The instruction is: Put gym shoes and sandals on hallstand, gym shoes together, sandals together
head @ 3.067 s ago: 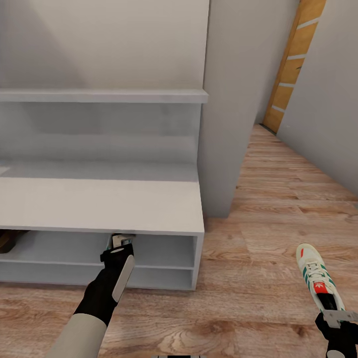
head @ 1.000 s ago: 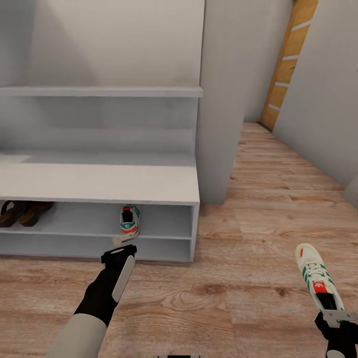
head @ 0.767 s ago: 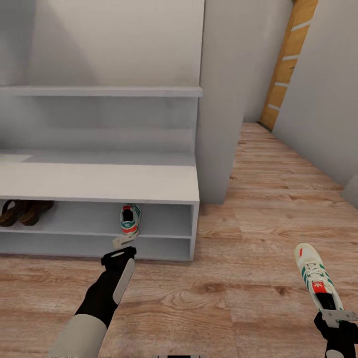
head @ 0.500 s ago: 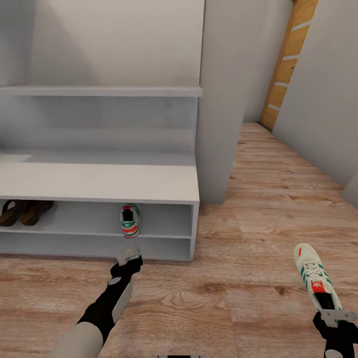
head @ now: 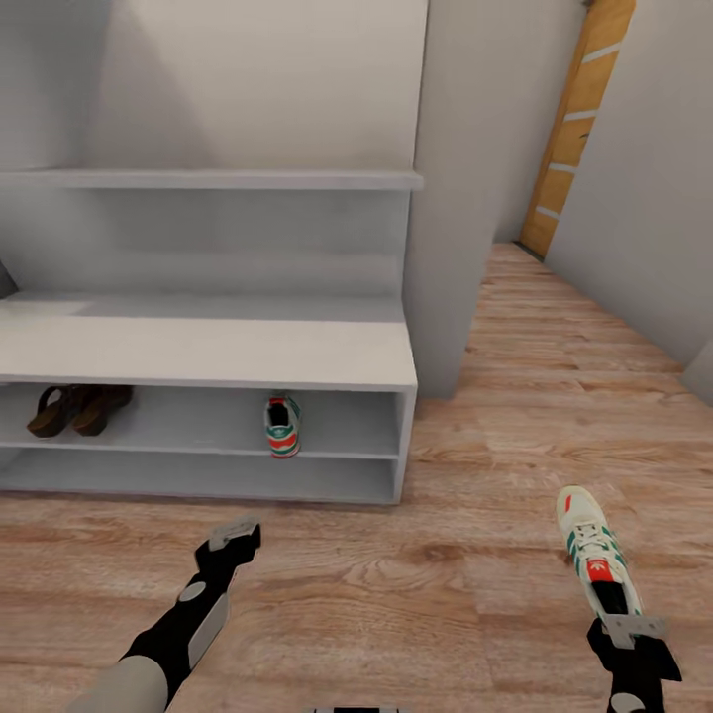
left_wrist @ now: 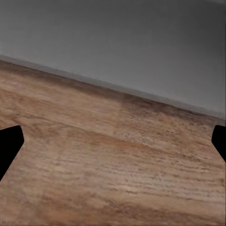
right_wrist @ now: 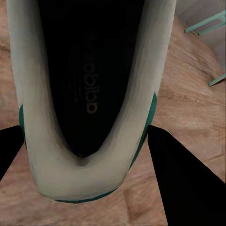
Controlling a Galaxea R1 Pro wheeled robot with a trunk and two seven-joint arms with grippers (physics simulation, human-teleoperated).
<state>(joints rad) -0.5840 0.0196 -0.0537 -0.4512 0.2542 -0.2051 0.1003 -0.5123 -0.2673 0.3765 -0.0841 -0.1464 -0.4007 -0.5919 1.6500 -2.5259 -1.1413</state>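
On the hallstand's (head: 208,354) upper open tier, seen from the head camera, one gym shoe (head: 282,427) stands heel-out toward the unit's right end, and the two sandals (head: 77,409) sit side by side well off toward its left end. The second gym shoe (head: 592,551) hangs over the corridor floor (head: 475,475), well to the right of the hallstand, gripped at the heel by the right pincer (head: 627,626). The left pincer (head: 234,535) hovers low over the planks in front of the hallstand, carrying nothing; from this angle I cannot tell how wide it stands.

From the left wrist camera, the two dark fingertips (left_wrist: 9,145) sit far apart with bare floor between them and the hallstand's white base beyond — so this pincer is wide and empty.

From the right wrist camera, the held gym shoe's (right_wrist: 89,94) heel collar and dark insole face the lens, with the fingers on either side of the heel — a hold on the back rim alone.

The risk, as I judge it, lies in that thin heel grip: the long toe end could swing or sag during the carry toward the hallstand, and could catch the front edge of the top or the shelf lip. If it slips, it lands on the floor; if pushed in carelessly, it could knock the shelved shoe or end up apart from it rather than alongside.
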